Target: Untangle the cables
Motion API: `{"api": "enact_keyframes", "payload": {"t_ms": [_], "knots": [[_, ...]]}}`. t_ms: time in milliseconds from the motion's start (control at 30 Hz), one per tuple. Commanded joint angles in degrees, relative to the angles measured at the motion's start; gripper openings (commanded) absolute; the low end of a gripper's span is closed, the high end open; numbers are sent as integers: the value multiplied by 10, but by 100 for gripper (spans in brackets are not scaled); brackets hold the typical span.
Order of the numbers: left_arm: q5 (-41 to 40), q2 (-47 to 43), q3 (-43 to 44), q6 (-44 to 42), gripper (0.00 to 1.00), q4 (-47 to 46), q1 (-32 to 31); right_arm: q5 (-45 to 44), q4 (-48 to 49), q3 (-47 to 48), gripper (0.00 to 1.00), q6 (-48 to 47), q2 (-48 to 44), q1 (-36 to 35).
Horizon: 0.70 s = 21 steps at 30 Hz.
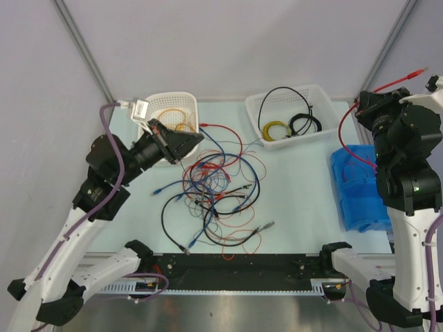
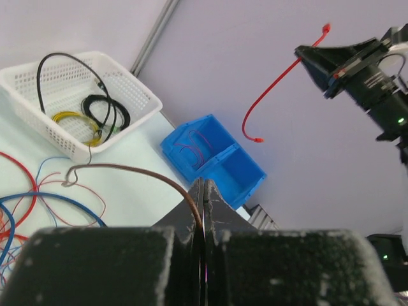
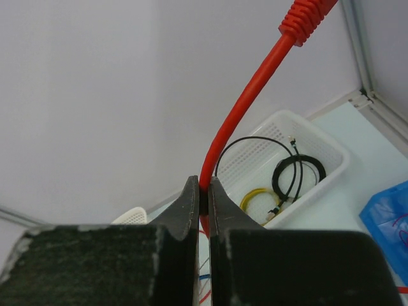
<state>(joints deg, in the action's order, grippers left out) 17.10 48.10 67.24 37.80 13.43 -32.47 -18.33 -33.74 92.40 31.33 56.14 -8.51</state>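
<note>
here, the task is shown partly done: coiled cables (image 1: pixel 277 130) are stowed in a right white basket (image 1: pixel 294 90), a left white basket (image 1: pixel 173 95) and a blue bin (image 2: pixel 248 182), while a tangle (image 1: pixel 218 190) is left on the surface (image 1: pixel 297 187). the right gripper (image 3: pixel 201 185) is clamped on a red cable (image 3: pixel 242 121) in the air, the left gripper (image 2: pixel 203 188) on a thin brown cable (image 2: pixel 140 171). no writing is legible.
</note>
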Motion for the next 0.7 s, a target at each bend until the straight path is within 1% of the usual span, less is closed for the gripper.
{"api": "enact_keyframes", "payload": {"t_ms": [0,33,67,200,300,367,600,667], "knots": [[-13,35,134,-38,0,23,-32,-47,5,-7,0,-23,-16,9],[-14,53,181,-42,0,31,-39,-47,5,-9,0,-23,-18,10],[-15,61,206,-47,0,36,-54,-47,6,-13,0,-23,-19,10],[-22,96,321,-67,0,54,-76,-43,7,-15,0,-20,-18,13],[-26,120,354,-73,0,56,-85,-37,10,-17,0,-20,-16,13],[-23,130,348,-70,0,53,-86,-37,11,-19,0,-21,-16,13],[-22,127,225,-59,0,6,-86,-42,18,-38,0,-27,-22,12],[-22,130,211,-62,0,3,-86,-42,22,-42,0,-29,-23,11]]}}
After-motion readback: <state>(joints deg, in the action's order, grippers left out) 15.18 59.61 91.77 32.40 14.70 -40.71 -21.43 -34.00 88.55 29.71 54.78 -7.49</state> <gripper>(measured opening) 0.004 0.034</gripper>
